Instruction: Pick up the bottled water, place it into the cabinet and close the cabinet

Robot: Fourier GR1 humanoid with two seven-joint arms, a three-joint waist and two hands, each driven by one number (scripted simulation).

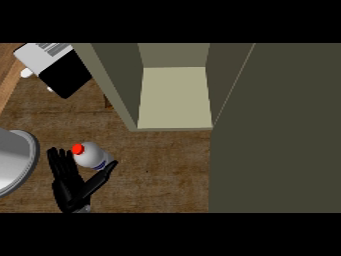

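Where the view's lower edge cuts off its forearm, the left hand (pixel 71 181) rises with straight fingers spread and the thumb angled out to the right, holding nothing. The bottled water (pixel 90 155) with its red cap stands on the wooden counter (pixel 158 170) just beside those fingers, between fingers and thumb; whether they touch it is hard to tell. At the left edge sits a rounded grey object (pixel 7 162). Farther back the cabinet (pixel 174 97) stands open, its pale shelf bare, its dark door (pixel 291 130) filling the right side. A white and black appliance (pixel 55 67) lies beyond.
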